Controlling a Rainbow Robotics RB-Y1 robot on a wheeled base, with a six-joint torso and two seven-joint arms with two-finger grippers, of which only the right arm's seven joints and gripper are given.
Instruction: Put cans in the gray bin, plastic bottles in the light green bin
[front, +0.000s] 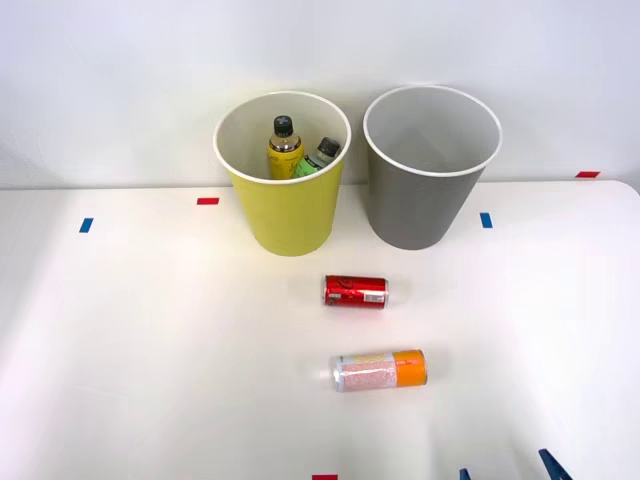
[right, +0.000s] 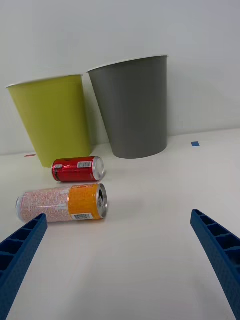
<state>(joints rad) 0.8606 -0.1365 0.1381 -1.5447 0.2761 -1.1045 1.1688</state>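
**Both cans on the table, both bottles in the yellow-green bin, right gripper spread and empty**

Nearest to us, the right gripper (right: 120, 260) sits low over the white table (front: 150, 380). We see its two blue ribbed fingers (right: 20, 250) at the two lower corners of the wrist view, set wide apart with nothing between them. In the front view, only blue finger tips (front: 550, 466) poke in at the near edge, on the robot's right.

Next out, we find the orange metal drink can with a pale pinkish-white label (front: 380, 370) lying on its side on the table, long axis across the front view, orange end toward the robot's right. It touches nothing.

Just beyond it lies the smaller red metal can with silver ends (front: 355, 291), also on its side and roughly parallel to the orange one. The two cans are near each other but apart. The red can sits just in front of the bins, between them and slightly toward the yellow-green one.

Farthest out, at the back of the table by the white wall, two round tapered plastic bins stand upright side by side, close together. The yellow-green bin with white rim and white inside (front: 288, 215) is on the robot's left. Inside it we see the yellow bottle with a black cap (front: 284, 152) and, leaning beside it, the green bottle with a dark gray cap (front: 318, 158). The gray bin with a white rim (front: 415, 205) stands on the robot's right; what we see of its inside holds nothing.

Small red and blue tape marks (front: 207, 201) dot the table.
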